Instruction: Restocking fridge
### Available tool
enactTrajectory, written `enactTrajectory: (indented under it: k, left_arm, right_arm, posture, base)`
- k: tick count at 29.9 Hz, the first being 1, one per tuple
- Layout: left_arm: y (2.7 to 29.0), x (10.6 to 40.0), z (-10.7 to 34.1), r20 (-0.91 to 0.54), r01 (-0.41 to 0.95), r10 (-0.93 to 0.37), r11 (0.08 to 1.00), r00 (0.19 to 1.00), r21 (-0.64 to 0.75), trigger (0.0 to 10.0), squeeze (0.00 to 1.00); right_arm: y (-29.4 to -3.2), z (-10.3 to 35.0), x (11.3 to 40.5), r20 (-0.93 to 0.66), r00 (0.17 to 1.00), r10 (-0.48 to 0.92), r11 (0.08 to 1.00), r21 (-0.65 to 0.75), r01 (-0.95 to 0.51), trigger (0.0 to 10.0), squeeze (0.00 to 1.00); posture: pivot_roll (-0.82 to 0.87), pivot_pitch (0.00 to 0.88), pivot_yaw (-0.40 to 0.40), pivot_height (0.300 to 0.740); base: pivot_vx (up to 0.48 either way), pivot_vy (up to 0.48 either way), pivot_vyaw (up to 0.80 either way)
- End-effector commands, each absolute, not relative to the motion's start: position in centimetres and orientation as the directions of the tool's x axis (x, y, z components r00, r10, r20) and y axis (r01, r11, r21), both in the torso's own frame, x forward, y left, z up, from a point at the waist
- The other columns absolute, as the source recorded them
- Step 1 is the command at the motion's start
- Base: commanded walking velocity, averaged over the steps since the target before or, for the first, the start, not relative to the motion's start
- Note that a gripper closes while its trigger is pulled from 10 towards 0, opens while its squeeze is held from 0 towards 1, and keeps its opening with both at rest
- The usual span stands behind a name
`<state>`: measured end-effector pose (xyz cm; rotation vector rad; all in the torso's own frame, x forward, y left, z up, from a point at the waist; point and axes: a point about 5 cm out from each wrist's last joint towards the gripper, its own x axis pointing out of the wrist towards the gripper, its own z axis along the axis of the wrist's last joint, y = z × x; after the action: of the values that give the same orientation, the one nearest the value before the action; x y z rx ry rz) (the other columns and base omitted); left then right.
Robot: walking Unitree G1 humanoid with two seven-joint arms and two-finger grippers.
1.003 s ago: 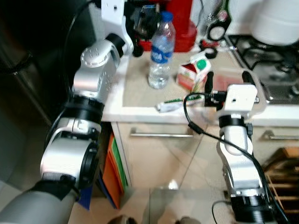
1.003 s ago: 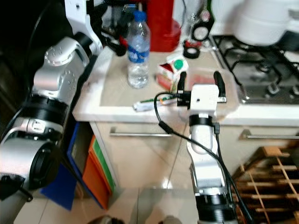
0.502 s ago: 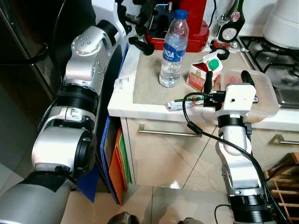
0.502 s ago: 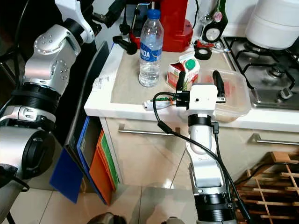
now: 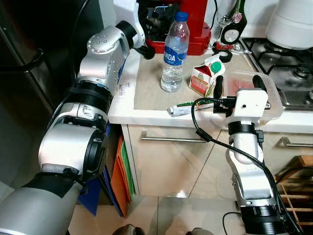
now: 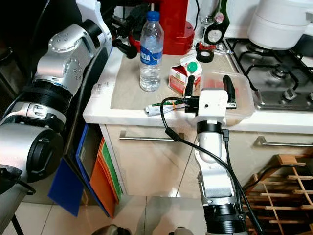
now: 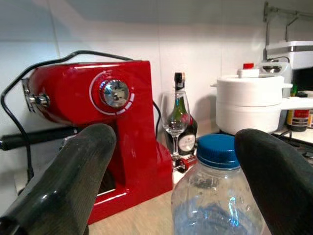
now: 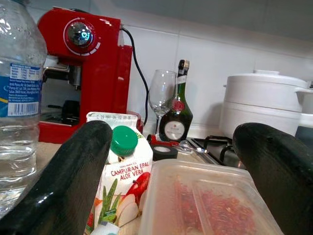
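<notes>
Left eye view has the water bottle [image 5: 174,53] standing upright on the beige counter [image 5: 146,93], blue cap on, near the counter's middle and just in front of the red coffee machine [image 5: 193,22]. Just beside the bottle sits a small juice carton [image 5: 205,73] with a green cap, tilted a bit, and right next to that a clear plastic container [image 5: 271,95] with something reddish inside. A tube [image 5: 188,106] lies flat near the front edge of the counter. My left gripper [image 7: 171,171] is up to the left of the bottle by the coffee machine, fingers spread wide, and in the left wrist view the bottle's cap [image 7: 216,151] sits between them, not touched. My right gripper [image 8: 171,161] is held at the counter's front edge, fingers apart too, pointing at the carton and the container; nothing gripped. Behind these I see a dark bottle [image 8: 175,115], a wine glass [image 8: 162,93] and a roll of black tape [image 6: 206,55]. Further right is the gas hob [image 6: 279,78] with a white pot [image 6: 281,22]. Below the counter is a drawer with a metal handle [image 5: 168,139], and orange and blue folders [image 6: 93,181] stand in the gap beside the cabinet.
</notes>
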<state>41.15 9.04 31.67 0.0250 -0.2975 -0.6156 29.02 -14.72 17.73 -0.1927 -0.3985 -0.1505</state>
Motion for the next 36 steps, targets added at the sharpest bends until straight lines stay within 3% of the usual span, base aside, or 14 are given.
enactTrajectory:
  k: [1,28,35,36]
  left_arm:
    - [8.6,41.0,33.0,0.284,0.575,-0.592,0.804,0.754,0.151,10.0,0.00]
    - [5.4,41.0,33.0,0.227,0.621,-0.661,0.750,0.715,0.229,10.0,0.00]
    - [5.5,41.2,32.8,0.220,0.622,-0.649,0.760,0.728,0.187,10.0,0.00]
    - [5.5,41.2,32.8,0.220,0.624,-0.651,0.759,0.726,0.185,4.1,0.00]
  right_arm:
    - [-14.7,18.0,28.7,0.415,0.903,-0.113,0.970,-0.152,0.191,10.0,0.00]
    - [-14.7,17.7,28.0,0.409,0.901,-0.140,0.966,-0.142,0.215,10.0,0.00]
    - [-14.9,17.7,28.0,0.407,0.903,-0.136,0.966,-0.150,0.213,10.0,0.00]
    - [-14.9,17.7,28.0,0.407,0.904,-0.135,0.965,-0.152,0.212,10.0,0.00]
  posture:
    - [-0.17,0.000,0.070,0.727]
    - [-0.20,0.000,0.095,0.727]
    - [-0.20,0.000,0.083,0.727]
    - [-0.20,0.000,0.082,0.727]
  base:
    - [0.000,0.000,0.00]
    - [0.000,0.000,0.00]
    - [0.000,0.000,0.00]
    - [0.000,0.000,0.00]
